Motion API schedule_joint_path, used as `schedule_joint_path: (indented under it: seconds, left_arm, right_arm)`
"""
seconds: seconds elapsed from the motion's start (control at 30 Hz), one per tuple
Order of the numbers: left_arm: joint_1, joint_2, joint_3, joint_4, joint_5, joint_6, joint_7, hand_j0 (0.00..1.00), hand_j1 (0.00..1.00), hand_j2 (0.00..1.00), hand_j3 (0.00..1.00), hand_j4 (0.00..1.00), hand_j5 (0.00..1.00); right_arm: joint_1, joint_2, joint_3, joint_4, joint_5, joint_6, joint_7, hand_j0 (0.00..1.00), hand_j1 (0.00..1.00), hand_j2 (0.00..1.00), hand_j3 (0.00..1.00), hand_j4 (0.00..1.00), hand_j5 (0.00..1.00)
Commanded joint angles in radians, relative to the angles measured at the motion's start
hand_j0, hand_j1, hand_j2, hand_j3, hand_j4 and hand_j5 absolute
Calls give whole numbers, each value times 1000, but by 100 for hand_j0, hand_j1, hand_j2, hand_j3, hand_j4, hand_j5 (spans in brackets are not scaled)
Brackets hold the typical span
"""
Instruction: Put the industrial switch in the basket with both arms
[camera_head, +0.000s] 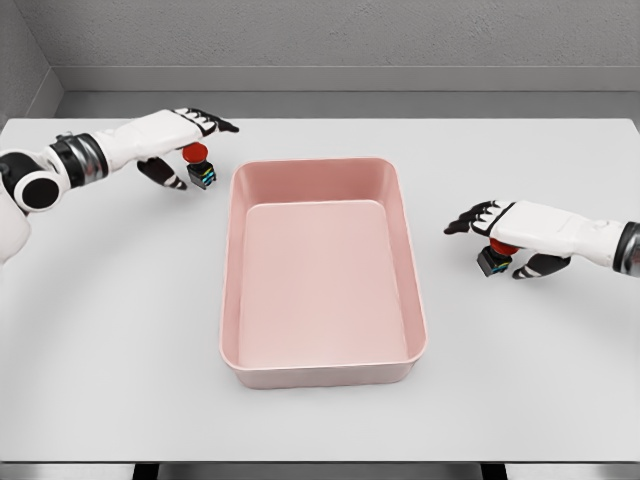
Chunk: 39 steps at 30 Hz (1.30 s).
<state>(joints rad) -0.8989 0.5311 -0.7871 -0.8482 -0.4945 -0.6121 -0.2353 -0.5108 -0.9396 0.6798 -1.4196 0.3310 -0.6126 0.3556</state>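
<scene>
From the head view, a pink basket sits at the centre of the white tabletop, a shallow rounded rectangular tub with nothing inside it. At about ten o'clock from the basket, the left hand reaches in from the left edge on its white arm, fingers extended and loosely spread above one industrial switch, a small dark block with a red button on top and coloured markings on its side. The dark fingertips point toward the far right, and the thumb hangs down just to the left of the switch; the hand hovers over and around the switch, though whether it actually presses on it cannot be told. That switch stands just beside the basket's far left corner, outside the rim. At about three o'clock from the basket, the right hand comes in from the right edge, fingers stretched toward the basket and partly curved over a second industrial switch, whose red cap and dark body show beneath the palm. The thumb curls under on the near side. The hand looks to be cupping this switch without a closed grip, and the switch rests on the tabletop well apart from the basket's right wall.
</scene>
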Motion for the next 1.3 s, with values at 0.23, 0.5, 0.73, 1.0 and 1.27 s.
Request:
schedule_joint_path:
  seconds: [0.23,0.5,0.73,1.0,1.27]
  left_arm:
    - [-2,-62,2,51,-45,48,1,100,100,100,100,100,100]
    - [-8,-62,2,61,-44,51,1,100,100,100,100,100,100]
    - [-15,-65,2,97,-45,80,4,100,100,100,100,100,100]
    - [-15,-82,0,115,-56,92,22,100,100,100,100,100,100]
    - [-15,-74,0,115,-53,87,33,72,72,72,72,72,72]
  right_arm:
    - [5,1,-3,5,3,2,0,83,83,83,83,83,83]
    - [5,-1,-5,5,3,2,6,66,66,66,66,66,66]
    - [5,-2,-5,7,3,2,29,53,53,53,53,53,53]
    - [-6,-7,-14,4,3,2,45,48,48,48,48,48,48]
    - [-49,-10,-16,1,0,2,43,48,48,48,48,48,48]
